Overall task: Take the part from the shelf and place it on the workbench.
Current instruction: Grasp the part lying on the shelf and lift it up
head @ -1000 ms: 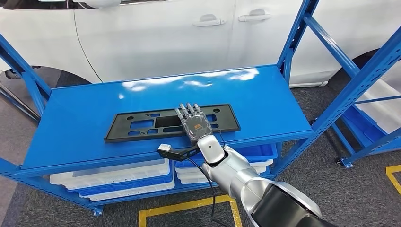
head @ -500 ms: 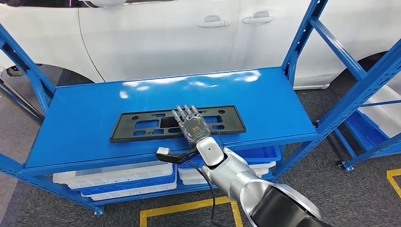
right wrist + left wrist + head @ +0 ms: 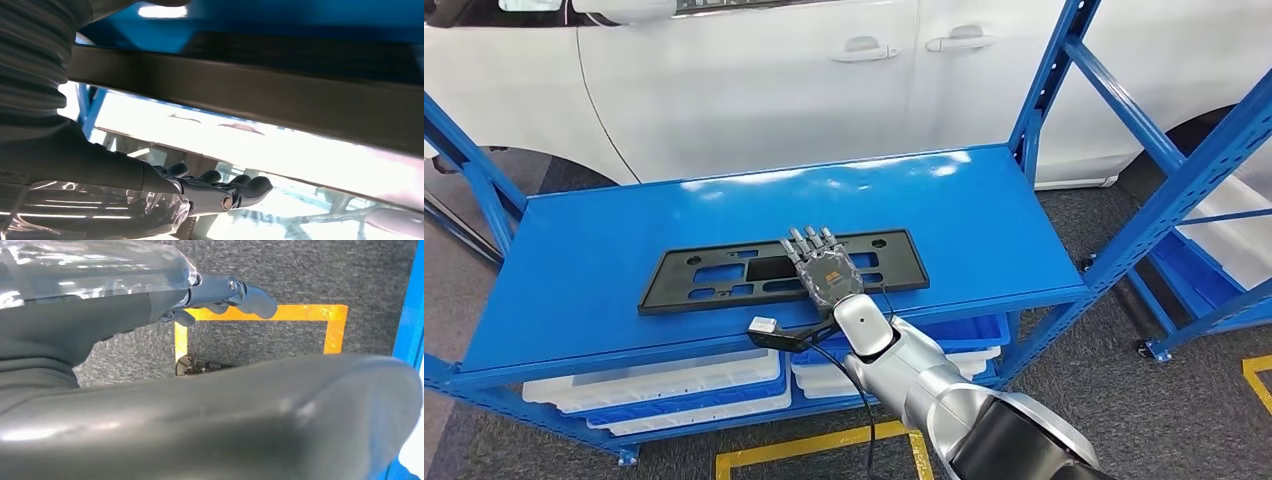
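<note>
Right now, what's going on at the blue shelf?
The robot's right hand is stretched out flat over the long black plastic panel with cut-outs, which lies on the top board of the blue metal shelf. The panel is not lifted yet; from the pictures I can't tell whether the fingers actually grip it. The left hand hangs low over the grey floor with yellow tape, holding nothing. White and blue trays sit on the lower level, and a white car stands behind.

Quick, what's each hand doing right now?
Right hand: lies flat on the black part, fingers straight; not gripping it.
Left hand: hangs over the floor, holds nothing.
</note>
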